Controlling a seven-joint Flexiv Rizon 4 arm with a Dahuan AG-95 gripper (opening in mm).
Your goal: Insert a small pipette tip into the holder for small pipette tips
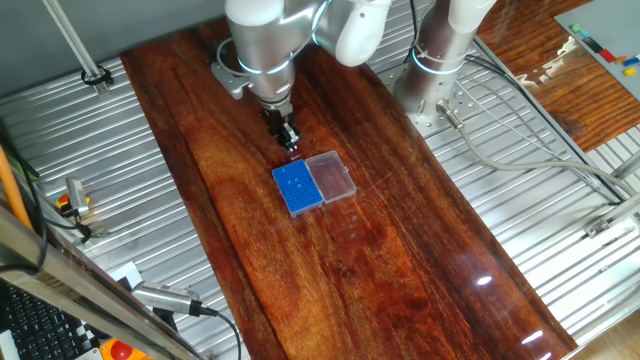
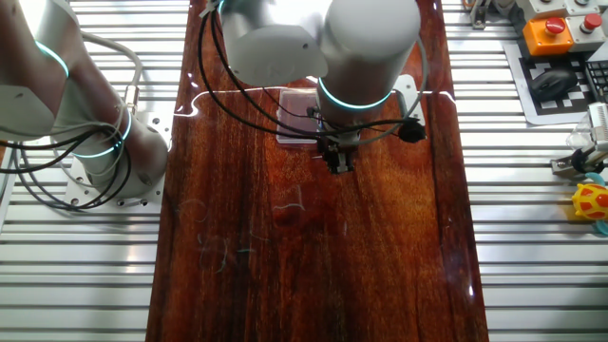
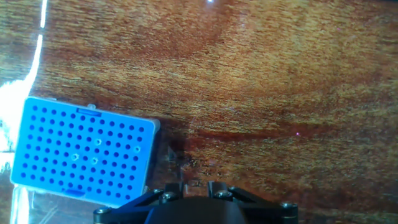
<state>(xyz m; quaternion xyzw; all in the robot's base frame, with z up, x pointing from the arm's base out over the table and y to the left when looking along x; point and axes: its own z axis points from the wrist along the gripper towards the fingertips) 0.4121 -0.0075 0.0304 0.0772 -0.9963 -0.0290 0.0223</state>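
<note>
— Dark polished wooden table (image 1: 400,250), ribbed metal on both sides. On it?
— Small blue rectangular holder (image 3: 84,152) (fine grid of holes, few filled), clear lid (image 1: 331,176) alongside. Gripper (image 1: 290,140) just beside; slightly open

Wooden table (image 1: 400,260) bears blue holder (image 1: 297,187) and clear lid (image 1: 332,176).

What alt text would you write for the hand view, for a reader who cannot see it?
A blue holder for small pipette tips lies at lower left on a dark wooden table, a few of its holes filled. The claw's black base fills the bottom edge.
</note>
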